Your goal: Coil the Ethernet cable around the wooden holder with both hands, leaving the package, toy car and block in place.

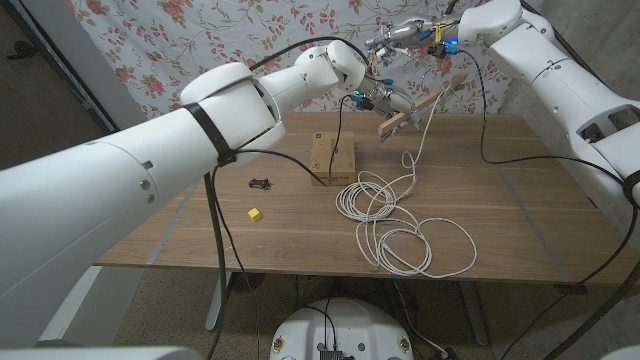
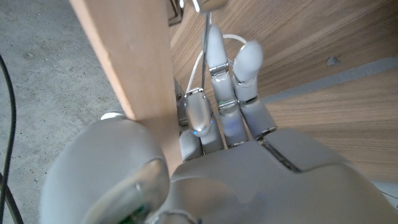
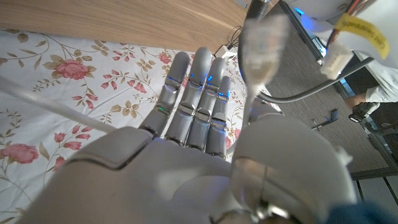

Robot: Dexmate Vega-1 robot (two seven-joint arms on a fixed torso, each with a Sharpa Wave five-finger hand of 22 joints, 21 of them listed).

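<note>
My left hand [image 1: 372, 98] is raised over the table's far side and grips the wooden holder [image 1: 410, 112], a light plank that tilts up to the right. In the left wrist view its fingers [image 2: 219, 93] wrap the wooden holder [image 2: 134, 68], with the white cable [image 2: 200, 65] beside them. My right hand [image 1: 405, 38] hovers higher, just above the holder. Its fingers [image 3: 196, 99] are stretched out, and a taut strand of white cable [image 3: 56, 107] runs in under the palm, where any grip is hidden. The Ethernet cable [image 1: 400, 225] hangs from the holder into loose coils on the table.
A cardboard package [image 1: 332, 157] stands left of the coils. The small black toy car [image 1: 261, 183] and the yellow block [image 1: 254, 213] lie further left on the wooden table [image 1: 520, 210]. A floral cloth [image 1: 200, 30] hangs behind. Black arm cables [image 1: 485, 110] dangle near the right arm.
</note>
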